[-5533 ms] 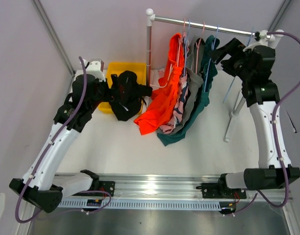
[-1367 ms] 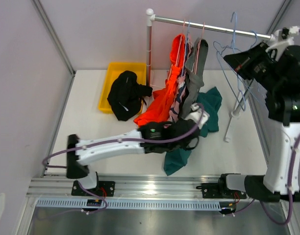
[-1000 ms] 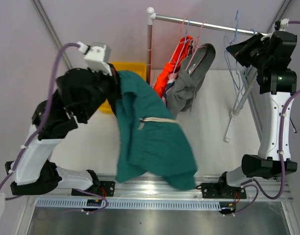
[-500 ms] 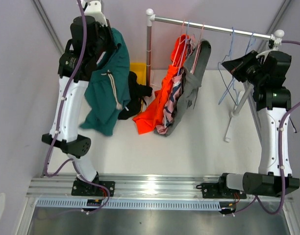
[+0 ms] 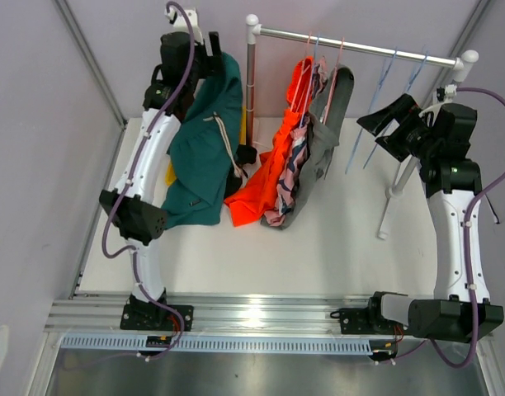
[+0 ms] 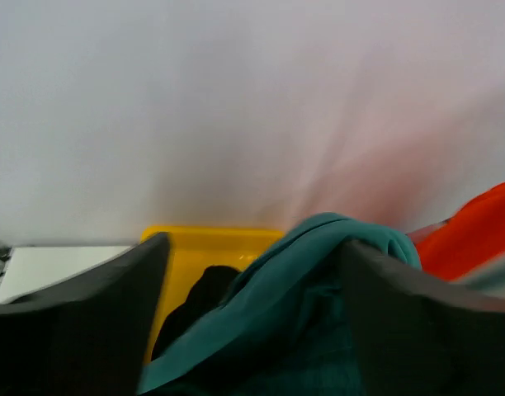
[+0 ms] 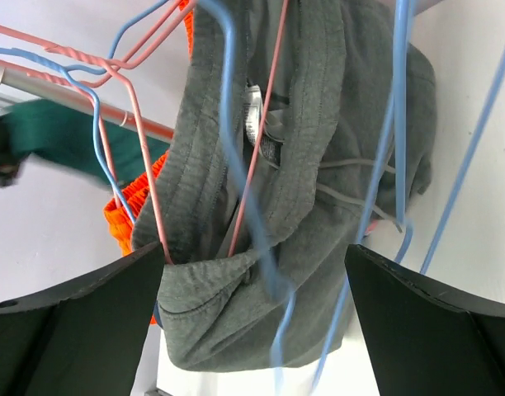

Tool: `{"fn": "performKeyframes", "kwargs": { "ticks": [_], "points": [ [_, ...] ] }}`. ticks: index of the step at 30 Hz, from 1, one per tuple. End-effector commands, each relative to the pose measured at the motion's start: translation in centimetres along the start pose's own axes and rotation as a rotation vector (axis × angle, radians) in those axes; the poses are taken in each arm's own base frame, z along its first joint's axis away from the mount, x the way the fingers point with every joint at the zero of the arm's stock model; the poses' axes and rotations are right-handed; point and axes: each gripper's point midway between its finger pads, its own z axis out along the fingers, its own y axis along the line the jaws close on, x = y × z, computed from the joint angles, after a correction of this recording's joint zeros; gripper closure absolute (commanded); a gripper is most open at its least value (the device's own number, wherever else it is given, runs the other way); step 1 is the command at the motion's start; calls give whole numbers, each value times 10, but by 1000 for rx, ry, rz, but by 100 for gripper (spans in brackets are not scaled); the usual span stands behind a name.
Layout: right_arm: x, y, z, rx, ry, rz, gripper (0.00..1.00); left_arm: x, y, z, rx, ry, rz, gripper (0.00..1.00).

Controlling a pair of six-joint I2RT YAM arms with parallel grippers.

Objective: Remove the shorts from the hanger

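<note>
Dark teal shorts [image 5: 205,148] with a pale drawstring fall from my raised left gripper [image 5: 192,56] at the back left. In the left wrist view its jaws stand wide apart, and the teal shorts [image 6: 302,289] show between them. Orange shorts [image 5: 265,186], pink patterned shorts [image 5: 292,165] and grey shorts [image 5: 327,136] hang on hangers from the rail [image 5: 351,45]. My right gripper [image 5: 384,124] is open and faces the grey shorts [image 7: 318,165], with blue hangers [image 7: 384,165] swinging in front of it. Black shorts [image 6: 195,305] lie in the yellow bin [image 6: 211,247].
The rack's white post [image 5: 251,82] stands just right of the teal shorts. Its right stand leg [image 5: 393,198] slants down beside my right arm. Two bare blue hangers [image 5: 372,124] hang on the rail's right part. Grey walls close in at the back and left.
My left arm carried the teal shorts up and back over the yellow bin, and its jaws opened. My right gripper opened and let go of the blue hanger, which now swings on the rail.
</note>
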Motion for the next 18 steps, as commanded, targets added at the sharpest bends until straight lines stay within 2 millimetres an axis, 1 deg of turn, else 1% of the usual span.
{"fn": "performKeyframes", "kwargs": {
  "ticks": [1,2,3,4,5,6,7,8,9,10,11,12,13,14,15,16,17,18],
  "points": [
    [-10,24,-22,-57,-45,-67,1,44,13,30,-76,56,8,2],
    [-14,31,-28,-65,-57,-75,1,49,13,32,-80,73,3,1],
    [-18,36,-33,-72,-71,-84,1,63,15,31,-90,124,9,1],
    [-21,41,-39,-75,-86,-92,1,68,15,30,-90,143,8,1],
    [-28,53,-51,-90,-115,-113,1,66,14,25,-87,151,-7,1],
    [-32,60,-59,-98,-137,-125,0,62,14,18,-84,151,-18,1],
    [-36,66,-65,-104,-159,-133,1,89,14,14,-77,210,-13,1],
    [-43,80,-78,-132,-195,-146,0,54,13,-10,-65,145,-46,1],
    [-47,87,-83,-149,-211,-150,1,38,11,-19,-50,97,-68,1],
    [-49,94,-88,-169,-224,-150,1,27,7,-33,-29,71,-83,1],
    [-54,105,-93,-203,-246,-144,1,36,7,-55,-6,96,-96,1],
    [-54,112,-94,-236,-243,-141,1,24,5,-67,16,60,-110,1],
    [-58,122,-94,-274,-261,-149,1,58,1,-75,30,126,-98,1],
    [-59,123,-88,-283,-255,-135,2,34,-1,-101,57,73,-112,1],
    [-56,130,-82,-301,-245,-138,5,31,-3,-112,68,62,-114,1],
    [-57,134,-76,-310,-249,-143,8,60,-8,-119,81,116,-96,1],
    [-56,135,-68,-311,-239,-141,10,59,-9,-129,90,112,-100,1],
    [-53,136,-52,-313,-210,-139,11,47,-9,-148,109,84,-107,1]
  ]
}}
